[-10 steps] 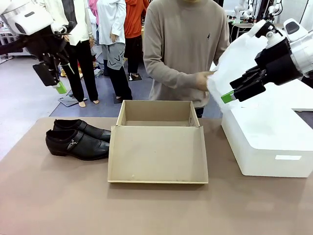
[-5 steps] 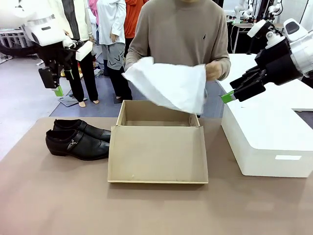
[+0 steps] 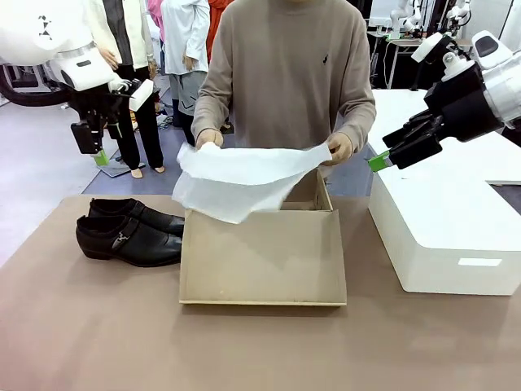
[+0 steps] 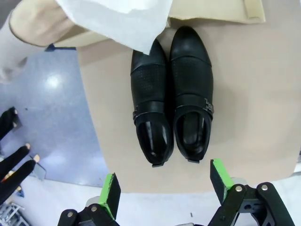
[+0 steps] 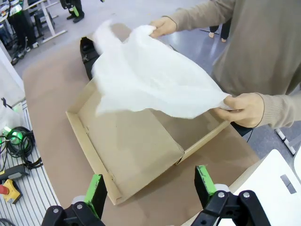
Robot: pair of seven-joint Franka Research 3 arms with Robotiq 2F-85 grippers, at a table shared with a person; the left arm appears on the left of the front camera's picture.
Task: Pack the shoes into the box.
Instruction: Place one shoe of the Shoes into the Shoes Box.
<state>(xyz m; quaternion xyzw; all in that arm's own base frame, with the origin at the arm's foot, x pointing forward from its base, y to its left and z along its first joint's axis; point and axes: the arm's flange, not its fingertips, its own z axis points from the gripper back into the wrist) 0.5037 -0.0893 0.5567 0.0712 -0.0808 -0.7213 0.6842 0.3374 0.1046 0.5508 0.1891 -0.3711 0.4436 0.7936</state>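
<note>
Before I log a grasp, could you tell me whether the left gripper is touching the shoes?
Apart. The front view shows the left gripper hanging open, well above the shoes on the table.

Front view: fixed on the robot's side, it looked down at a slant across the table (image 3: 81, 342) at the person (image 3: 285, 81) on the far side, from middle distance.
Left wrist view: it looked straight down past the left gripper (image 4: 164, 172) onto the shoes (image 4: 171, 94), from well above.
Right wrist view: it looked down at a slant past the right gripper (image 5: 149, 173), over the box (image 5: 131, 155) toward the person.
Shared: shoes, box and white paper (image 3: 236, 183) appeared in all three.
</note>
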